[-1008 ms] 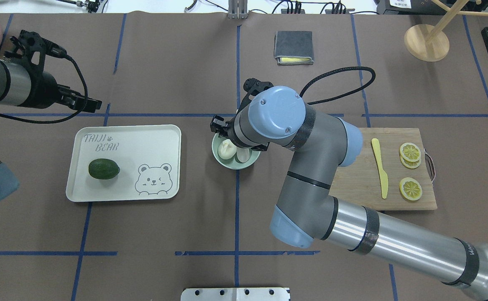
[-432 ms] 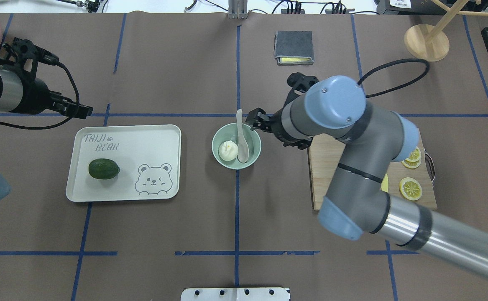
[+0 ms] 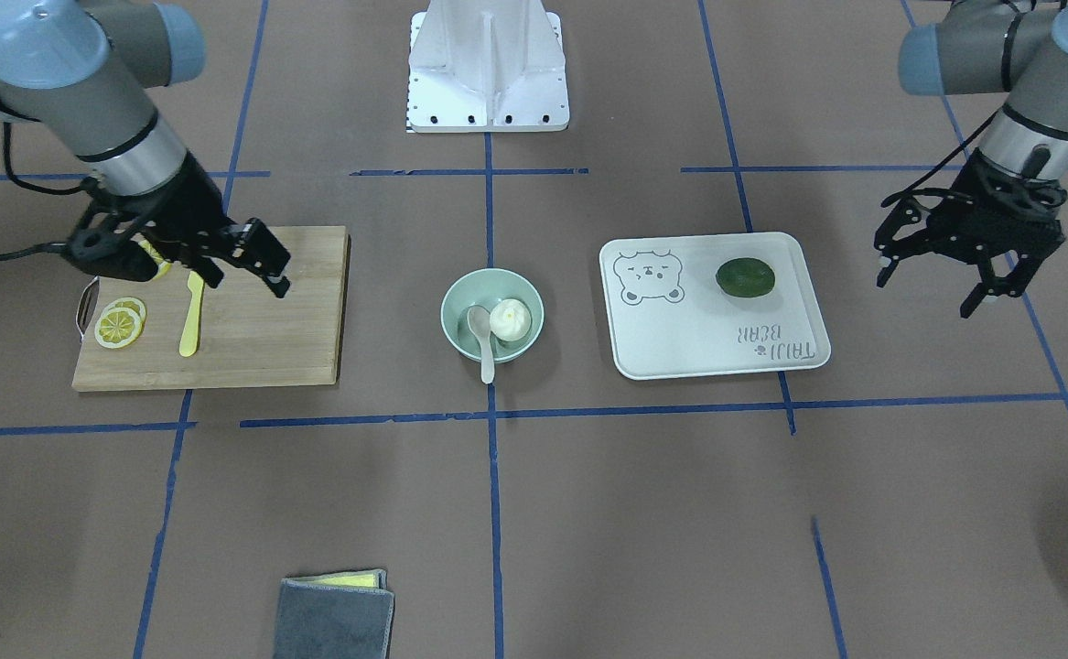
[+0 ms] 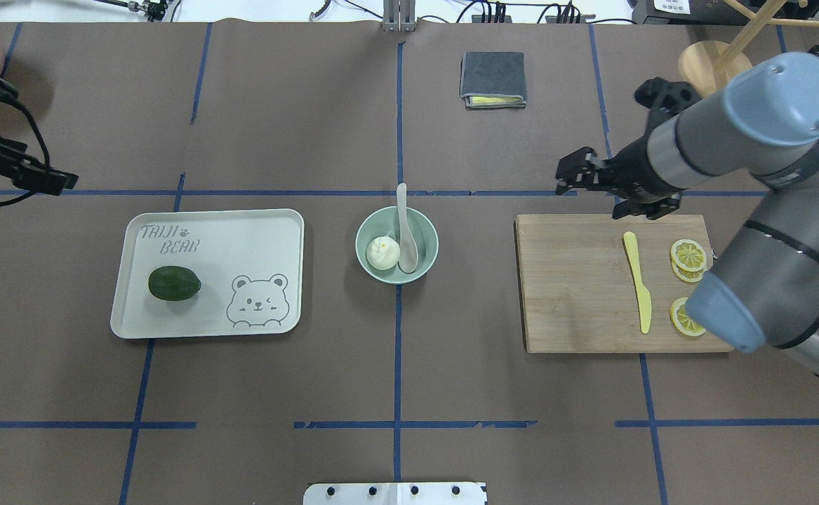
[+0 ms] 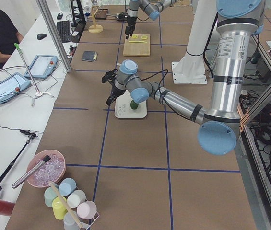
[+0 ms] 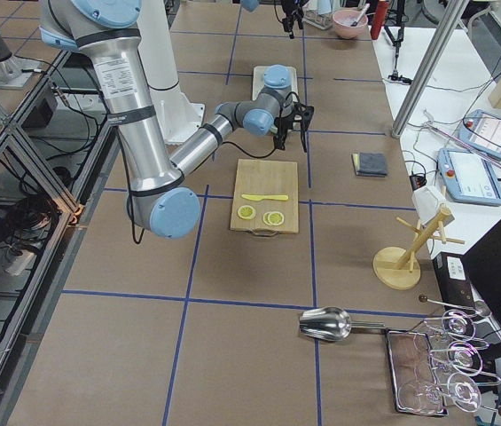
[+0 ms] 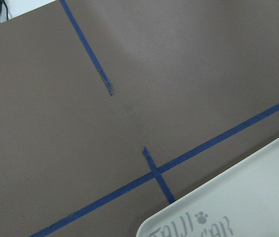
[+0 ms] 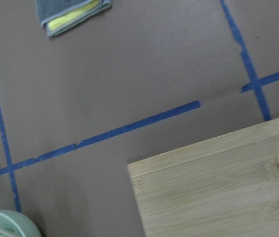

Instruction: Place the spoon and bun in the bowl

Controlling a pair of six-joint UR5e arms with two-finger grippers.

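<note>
The mint-green bowl (image 4: pixel 431 242) stands at the table's middle. The white bun (image 4: pixel 382 252) lies inside it. The pale spoon (image 4: pixel 405 242) has its scoop in the bowl beside the bun, and its handle leans out over the far rim. The front view shows the bowl (image 3: pixel 454 307), bun (image 3: pixel 510 319) and spoon (image 3: pixel 481 334) the same way. My right gripper (image 4: pixel 572 172) is open and empty, above the cutting board's far left corner, well right of the bowl. My left gripper (image 3: pixel 925 288) is open and empty, beyond the tray on the left.
A white bear-print tray (image 4: pixel 241 231) with a dark green lime (image 4: pixel 174 283) lies left of the bowl. A wooden cutting board (image 4: pixel 577 294) at the right holds a yellow knife (image 4: pixel 638 280) and lemon slices (image 4: pixel 688 254). A folded cloth (image 4: pixel 493 78) lies at the back.
My right gripper has drawn away from the bowl to the right, leaving the spoon in the bowl. My left arm has pulled back further to the left.
</note>
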